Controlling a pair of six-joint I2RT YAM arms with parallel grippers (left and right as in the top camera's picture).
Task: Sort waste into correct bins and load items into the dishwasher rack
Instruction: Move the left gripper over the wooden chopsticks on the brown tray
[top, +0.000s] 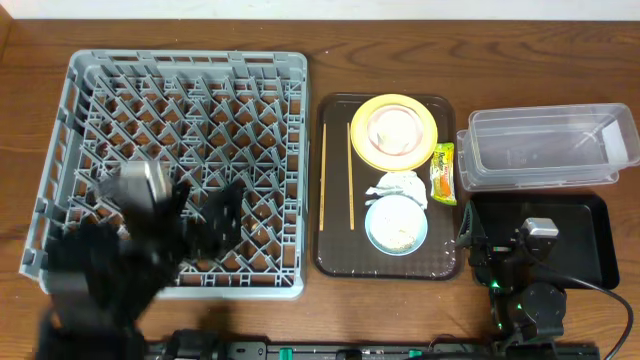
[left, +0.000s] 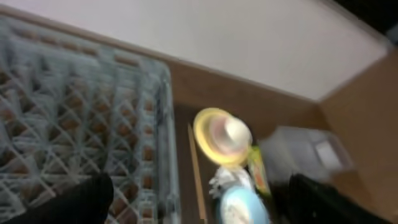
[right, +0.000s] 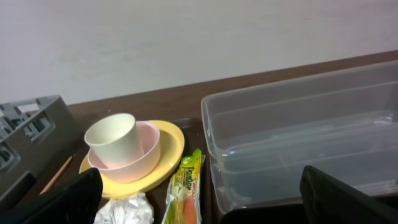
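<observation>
1. Brown wooden tabletop (top: 400, 60), pale wall behind. Left of the dark tray (top: 335, 255) sits the grey rack (top: 170, 70); the blurred left gripper (top: 205, 205) hangs over its near side, spread wide and empty.
2. On the tray lie the chopsticks (top: 351, 175), the yellow plate (top: 372, 150) with nested cups (right: 118, 146), the napkin (top: 400, 186), the blue bowl (top: 396, 224) and the wrapper (top: 443, 172).
3. Right of the tray are the clear tub (top: 540, 150) and the black tub (top: 580, 240); the right gripper (right: 200, 176) gapes empty.

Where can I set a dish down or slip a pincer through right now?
Free: the far half of the dishwasher rack, the clear tub, and the tray strip between the chopsticks. Crowded: the tray's right side, where plate, napkin, wrapper and blue bowl sit packed close.
</observation>
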